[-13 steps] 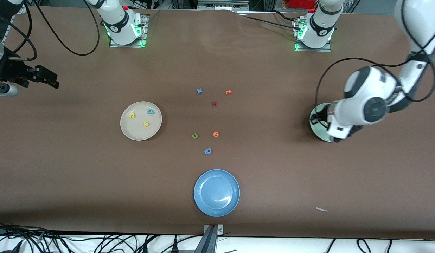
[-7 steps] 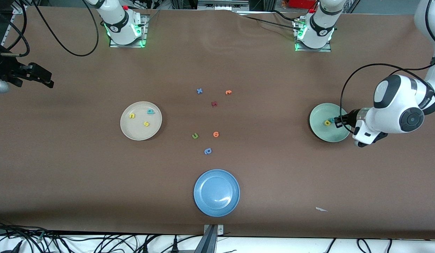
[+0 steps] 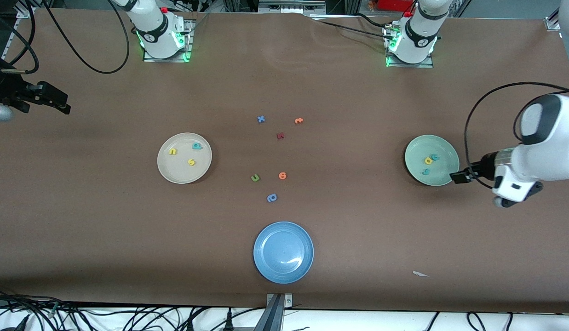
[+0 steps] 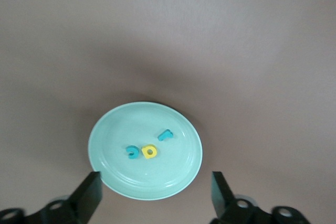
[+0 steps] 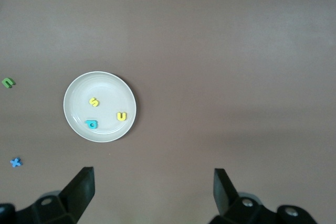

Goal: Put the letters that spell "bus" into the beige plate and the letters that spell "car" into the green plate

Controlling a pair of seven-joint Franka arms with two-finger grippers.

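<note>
Left end effector (image 3: 455,177) spread, likely overhanging green plate (image 3: 415,172) rim.

A downward look at a brown table (image 4: 236,51) from the left arm's wrist camera. A round pale mint-green plate (image 4: 113,174) sits on it, holding three tiny foam letters near its middle. A teal "c" (image 4: 133,152) and a yellow "a" (image 4: 150,151) lie touching side by side; a teal "r" (image 4: 165,135) lies just beside the "a", apart from it. The left gripper (image 4: 156,195) hangs over the plate's rim, its two dark fingers (image 4: 88,196) spread wide with nothing between them.
</note>
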